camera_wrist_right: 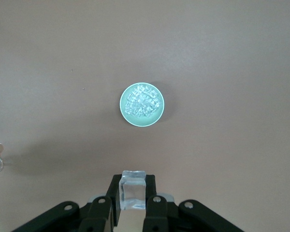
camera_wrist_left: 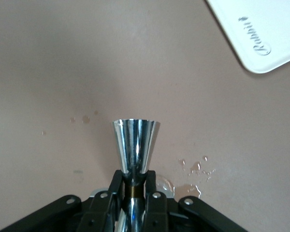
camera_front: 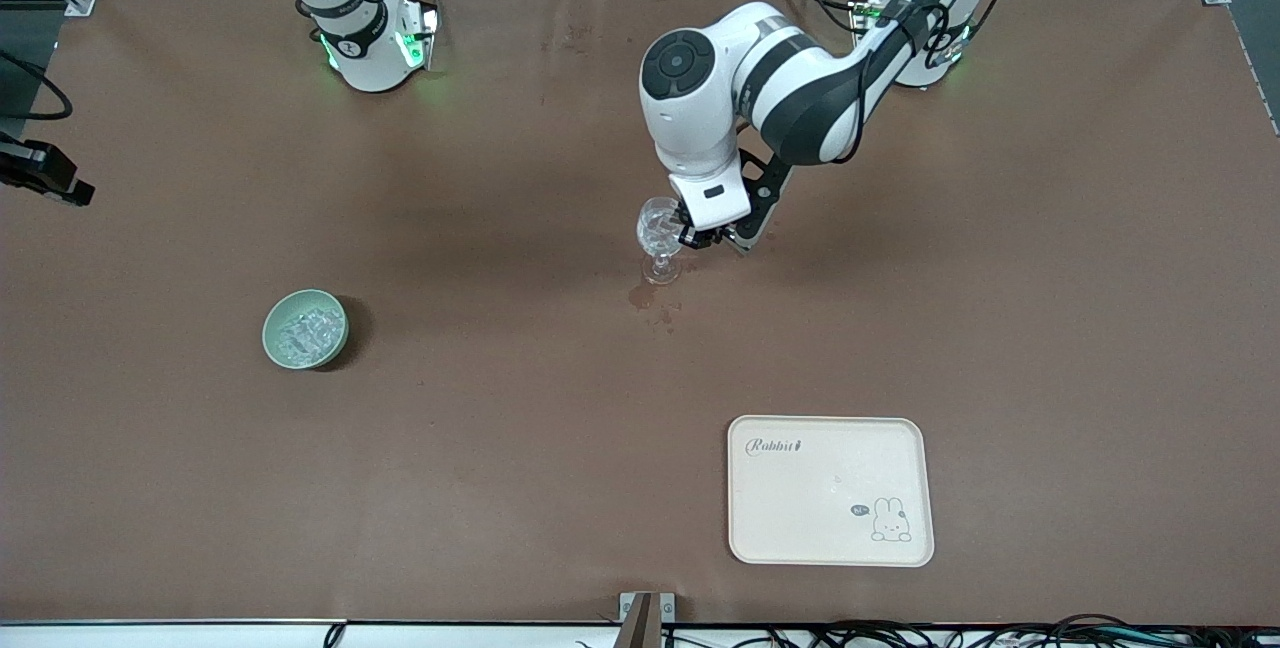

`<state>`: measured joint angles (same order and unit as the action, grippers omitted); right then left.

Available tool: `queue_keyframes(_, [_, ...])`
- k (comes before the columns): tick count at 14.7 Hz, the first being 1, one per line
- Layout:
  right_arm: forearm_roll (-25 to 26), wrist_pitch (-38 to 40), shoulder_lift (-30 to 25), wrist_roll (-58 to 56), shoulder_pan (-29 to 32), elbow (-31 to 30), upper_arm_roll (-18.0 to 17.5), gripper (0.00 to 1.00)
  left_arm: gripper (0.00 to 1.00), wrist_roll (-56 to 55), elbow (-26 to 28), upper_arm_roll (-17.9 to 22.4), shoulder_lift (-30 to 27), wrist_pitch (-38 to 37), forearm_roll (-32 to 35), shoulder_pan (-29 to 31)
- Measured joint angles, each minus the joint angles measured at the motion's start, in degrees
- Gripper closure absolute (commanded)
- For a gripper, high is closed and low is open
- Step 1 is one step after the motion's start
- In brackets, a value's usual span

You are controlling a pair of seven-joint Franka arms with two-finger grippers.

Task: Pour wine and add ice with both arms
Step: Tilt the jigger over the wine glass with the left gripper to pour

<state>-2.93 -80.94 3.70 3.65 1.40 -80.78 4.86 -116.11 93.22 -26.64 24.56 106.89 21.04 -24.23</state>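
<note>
A clear stemmed glass (camera_front: 660,230) stands mid-table. My left gripper (camera_front: 702,236) is beside its bowl, shut on the waist of a shiny metal jigger (camera_wrist_left: 135,145); the left wrist view shows the gripper (camera_wrist_left: 134,182) with the jigger pointing out over the table. A pale green bowl (camera_front: 270,336) holds several ice chunks (camera_front: 308,331), nearer the front camera toward the right arm's end. My right gripper (camera_wrist_right: 133,187) is at the left edge of the front view; in the right wrist view it is shut on one clear ice cube (camera_wrist_right: 133,191), high over the table, with the bowl (camera_wrist_right: 123,110) below.
Reddish spill spots (camera_front: 648,296) and wet drops (camera_wrist_left: 198,169) lie on the brown table by the glass foot. A cream rabbit tray (camera_front: 820,508) lies near the front edge. My black right gripper hangs at the right arm's end.
</note>
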Motion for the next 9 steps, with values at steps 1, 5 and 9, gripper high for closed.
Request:
queue_keyframes(1, [0.0,0.0,0.0,0.0,0.0,0.0,0.0,0.99,1.0,0.0,0.0,0.0,0.0,-0.3,1.1,-0.5])
queue_keyframes(5, [0.0,0.1,0.0,0.0,0.0,0.0,0.0,0.99,1.0,-1.0,0.0,0.0,0.1,-1.5,3.9,-2.7])
queue_keyframes(9, [0.0,0.1,0.0,0.0,0.0,0.0,0.0,0.99,1.0,-2.5,0.0,0.1,0.2,-1.5,8.0,-4.4])
